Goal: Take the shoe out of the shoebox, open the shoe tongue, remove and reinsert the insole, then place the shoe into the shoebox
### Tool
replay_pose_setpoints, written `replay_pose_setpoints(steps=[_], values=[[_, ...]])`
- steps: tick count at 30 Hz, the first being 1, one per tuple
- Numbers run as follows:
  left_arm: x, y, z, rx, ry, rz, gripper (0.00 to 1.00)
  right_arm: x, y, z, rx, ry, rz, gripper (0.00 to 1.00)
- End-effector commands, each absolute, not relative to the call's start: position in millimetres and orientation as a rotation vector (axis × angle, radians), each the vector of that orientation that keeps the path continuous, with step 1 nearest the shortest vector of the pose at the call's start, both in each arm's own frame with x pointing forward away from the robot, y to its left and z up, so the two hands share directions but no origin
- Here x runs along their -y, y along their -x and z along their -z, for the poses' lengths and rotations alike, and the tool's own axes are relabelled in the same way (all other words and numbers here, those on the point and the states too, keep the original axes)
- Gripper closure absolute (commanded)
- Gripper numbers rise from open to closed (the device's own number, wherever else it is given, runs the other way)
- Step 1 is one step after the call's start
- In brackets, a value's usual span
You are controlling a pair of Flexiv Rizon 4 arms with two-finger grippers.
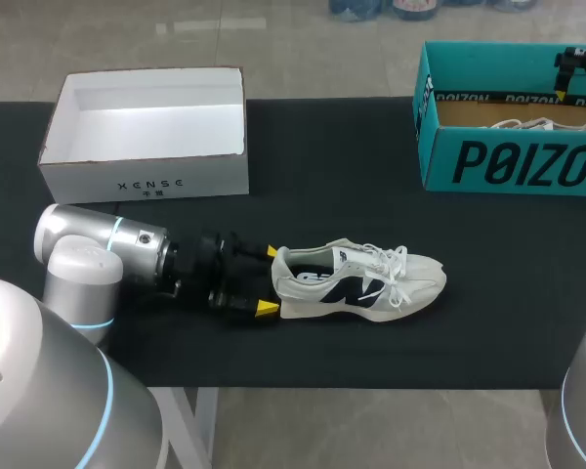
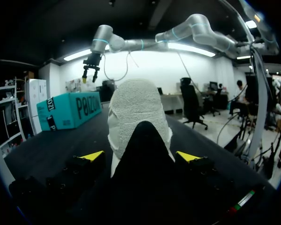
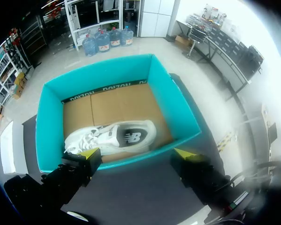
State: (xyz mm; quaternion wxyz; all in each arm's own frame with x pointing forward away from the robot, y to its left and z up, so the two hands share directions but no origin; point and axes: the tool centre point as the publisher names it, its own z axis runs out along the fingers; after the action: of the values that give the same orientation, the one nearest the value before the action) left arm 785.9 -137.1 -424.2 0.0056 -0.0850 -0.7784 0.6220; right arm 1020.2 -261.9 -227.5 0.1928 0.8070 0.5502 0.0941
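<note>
Black table (image 1: 322,205) carries shoe (image 1: 361,283), white box (image 1: 146,181), teal shoebox (image 1: 508,161).

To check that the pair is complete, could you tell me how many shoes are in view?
2. One shoe lies on the table, its heel inside the open left pincer; the other shoe lies inside the teal shoebox, below the right pincer.

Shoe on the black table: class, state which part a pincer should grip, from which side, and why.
Probably the heel, from the left arm's side: the shoe points its heel at the left pincer, and the heel is narrow enough to fit between its open fingers.
</note>
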Motion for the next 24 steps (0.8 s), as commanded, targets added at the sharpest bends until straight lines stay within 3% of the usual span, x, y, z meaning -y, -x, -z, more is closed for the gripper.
replay_pose_setpoints(steps=[1,24], values=[[142.1,-781.8,426.7,2.454,0.257,-1.938,0.00,262.1,-1019.4,227.9,-1.543,-2.264,-0.266,0.00],[147.5,-780.7,430.1,2.494,0.130,-1.955,0.00,262.1,-1019.4,227.9,-1.543,-2.264,-0.266,0.00]])
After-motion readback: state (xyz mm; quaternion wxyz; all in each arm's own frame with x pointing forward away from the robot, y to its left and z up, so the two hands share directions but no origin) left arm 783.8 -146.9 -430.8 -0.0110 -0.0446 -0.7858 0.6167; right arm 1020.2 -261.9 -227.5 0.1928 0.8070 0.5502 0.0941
